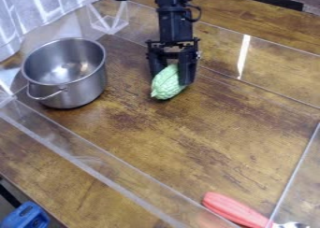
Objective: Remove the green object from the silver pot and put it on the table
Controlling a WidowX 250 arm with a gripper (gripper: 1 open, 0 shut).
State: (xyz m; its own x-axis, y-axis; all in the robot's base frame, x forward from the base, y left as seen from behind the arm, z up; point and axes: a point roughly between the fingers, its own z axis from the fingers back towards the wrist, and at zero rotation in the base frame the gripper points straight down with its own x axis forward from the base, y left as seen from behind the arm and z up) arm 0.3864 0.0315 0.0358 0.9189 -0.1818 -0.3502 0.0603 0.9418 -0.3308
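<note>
At three o'clock from the silver pot (65, 73), out of it and well apart: green object (169, 83), on or just over the tabletop (170, 138); contact underneath too unclear to tell. Directly above, at its twelve o'clock: gripper (174, 60), pointing down, fingers at the upper end of the object; whether clamped on it or spread apart, cannot tell. Placed over bare wood, probably to give a clear set-down away from the pot wall. Red-handled item (237, 210) at five o'clock, well out of the way. Judged nearly complete; likely remaining: release, then lift away.

the lump (167, 83) lies on the table (163, 129), right of the pot (65, 73).
</note>
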